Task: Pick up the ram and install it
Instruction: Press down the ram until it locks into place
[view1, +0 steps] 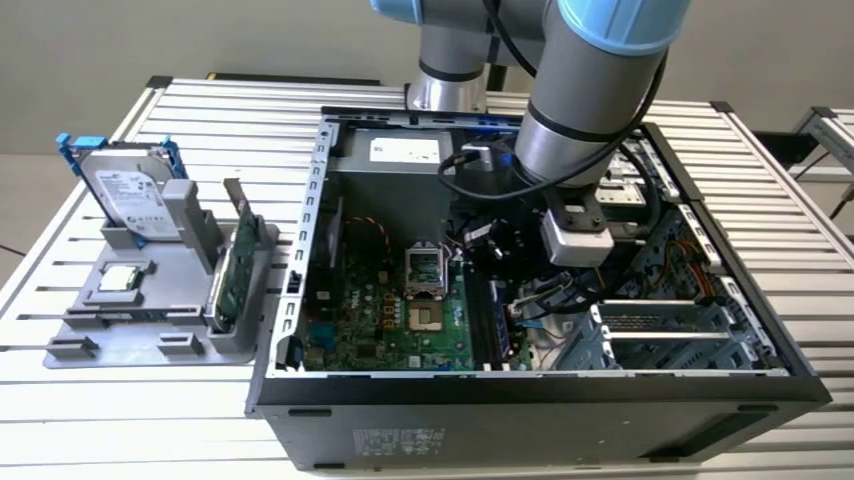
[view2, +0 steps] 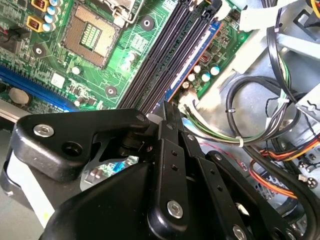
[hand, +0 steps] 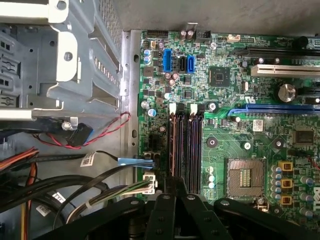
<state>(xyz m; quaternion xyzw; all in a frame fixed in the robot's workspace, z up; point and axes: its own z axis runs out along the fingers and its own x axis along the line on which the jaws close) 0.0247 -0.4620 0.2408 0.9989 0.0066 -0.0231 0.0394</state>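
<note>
My gripper (view1: 518, 300) is low inside the open computer case (view1: 307, 250), under the arm's grey wrist. In both wrist views its black fingers stand shut together, gripper (view2: 167, 107) (hand: 174, 184), with the tips right at the near end of the black memory slots (hand: 185, 145) (view2: 170, 55) (view1: 491, 320). A thin dark strip with a bluish edge (view2: 195, 55) runs along the slot row in line with the tips. I cannot tell whether it is the ram or a slot. No board shows between the fingers.
The bare CPU socket (hand: 245, 175) (view1: 422, 268) lies beside the slots. Cable bundles (view2: 260, 125) and the metal drive cage (hand: 60, 65) crowd the other side. Outside the case, a grey tray (view1: 120, 345) holds a hard drive with blue rails (view1: 131, 190), a chip (view1: 120, 278) and a green card (view1: 230, 280).
</note>
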